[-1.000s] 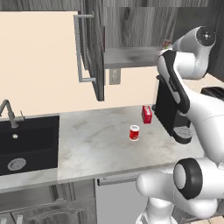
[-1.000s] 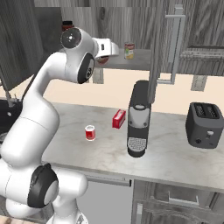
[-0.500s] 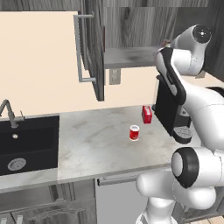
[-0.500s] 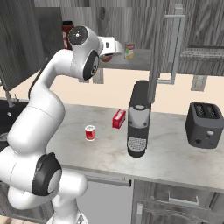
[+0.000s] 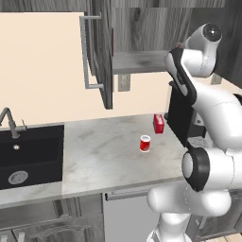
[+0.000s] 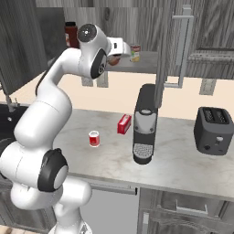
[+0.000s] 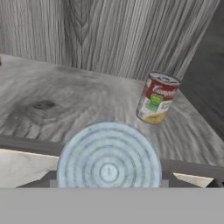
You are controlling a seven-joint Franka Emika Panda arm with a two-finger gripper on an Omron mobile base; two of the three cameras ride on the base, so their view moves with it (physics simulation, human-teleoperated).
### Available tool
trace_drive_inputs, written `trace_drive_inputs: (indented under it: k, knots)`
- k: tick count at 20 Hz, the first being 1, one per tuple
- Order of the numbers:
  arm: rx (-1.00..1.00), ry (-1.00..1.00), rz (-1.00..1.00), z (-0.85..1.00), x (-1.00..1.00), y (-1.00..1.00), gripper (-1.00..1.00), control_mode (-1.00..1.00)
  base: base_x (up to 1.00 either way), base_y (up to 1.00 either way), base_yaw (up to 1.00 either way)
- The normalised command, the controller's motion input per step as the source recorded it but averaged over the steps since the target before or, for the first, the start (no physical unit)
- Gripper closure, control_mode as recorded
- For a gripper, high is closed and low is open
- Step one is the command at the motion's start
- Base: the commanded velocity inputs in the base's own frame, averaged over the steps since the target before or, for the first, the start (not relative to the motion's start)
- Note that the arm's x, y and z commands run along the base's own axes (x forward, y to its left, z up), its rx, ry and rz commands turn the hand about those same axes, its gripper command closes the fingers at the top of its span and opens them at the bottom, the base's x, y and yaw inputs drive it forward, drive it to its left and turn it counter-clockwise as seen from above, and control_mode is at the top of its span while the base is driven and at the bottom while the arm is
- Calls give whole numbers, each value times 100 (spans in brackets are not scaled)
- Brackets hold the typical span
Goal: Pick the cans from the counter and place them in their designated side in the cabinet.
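My gripper (image 6: 115,58) is shut on a can whose round silvery top (image 7: 108,155) faces the hand camera. It is held at the front edge of the cabinet's grey shelf (image 7: 52,105), (image 6: 148,64). A second can (image 7: 156,97) with a red top band and yellow-orange label stands upright on that shelf, ahead and to the right (image 6: 135,52). A red can with a white band (image 5: 145,143), (image 6: 94,138) stands on the marbled counter (image 5: 104,151), apart from the arm. The cabinet door (image 5: 97,56) hangs open.
A black coffee machine (image 6: 145,123) and a small red box (image 6: 124,124) stand on the counter below the shelf. A dark toaster (image 6: 215,131) sits to the right, and a black sink (image 5: 28,153) to the left. A dark red jar (image 6: 70,34) stands on the shelf's left side.
The arm has risen a little and edged toward the shelf with the can still in its grip. Over the last half second it has kept moving.
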Motion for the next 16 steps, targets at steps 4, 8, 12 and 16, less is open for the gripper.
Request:
trace_drive_inputs:
  k: [4,8,12,16]
  knots:
    - [0,2,0,-2,20,-7,100,-100,0,0,0]
    - [0,0,0,-2,18,-7,100,-100,0,0,0]
    - [0,0,0,-4,18,-5,100,-100,0,0,0]
    - [0,0,0,-7,15,-2,100,-100,0,0,0]
